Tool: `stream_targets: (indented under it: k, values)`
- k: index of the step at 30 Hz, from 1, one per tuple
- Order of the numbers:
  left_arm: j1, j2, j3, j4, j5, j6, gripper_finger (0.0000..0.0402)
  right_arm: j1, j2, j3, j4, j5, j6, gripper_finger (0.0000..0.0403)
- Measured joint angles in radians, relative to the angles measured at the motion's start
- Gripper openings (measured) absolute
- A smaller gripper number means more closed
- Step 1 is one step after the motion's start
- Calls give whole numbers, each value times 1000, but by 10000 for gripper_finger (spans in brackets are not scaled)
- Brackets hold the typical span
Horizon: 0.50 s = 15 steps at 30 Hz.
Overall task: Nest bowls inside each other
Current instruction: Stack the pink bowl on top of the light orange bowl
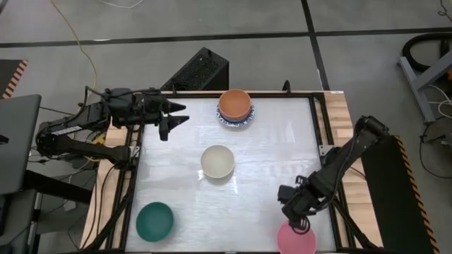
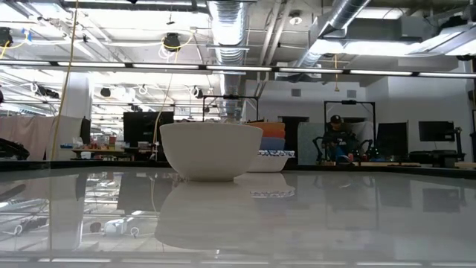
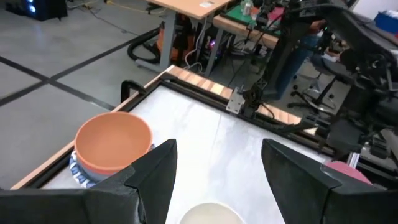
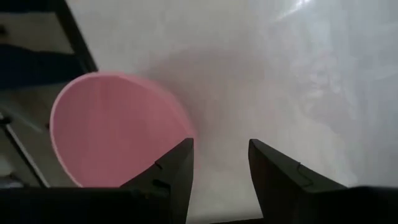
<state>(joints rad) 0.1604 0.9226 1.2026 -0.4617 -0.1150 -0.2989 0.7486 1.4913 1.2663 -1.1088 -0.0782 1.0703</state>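
Pink bowl (image 4: 118,127) just beside the spread, empty right gripper (image 4: 219,163), rim outside one finger.

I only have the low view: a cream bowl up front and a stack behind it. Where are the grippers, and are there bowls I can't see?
Observer: The right gripper is open, just above the pink bowl at the table's near right corner, one finger over the bowl's rim.
Operator: And the left?
Observer: The left gripper hangs open by the far left edge, holding nothing.
Operator: Any other bowl?
Observer: A teal bowl sits alone at the near left corner.
Operator: What tops the stack?
Observer: An orange bowl, over a blue-patterned white bowl.
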Motion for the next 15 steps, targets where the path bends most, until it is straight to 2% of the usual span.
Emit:
stream_targets:
  k: [9,15]
  values:
    - [0,0,0,-21,0,0,224,36,118,0,90,-104,-5,173]
    - [0,0,0,-20,0,0,224,42,188,0,131,-108,-5,173]
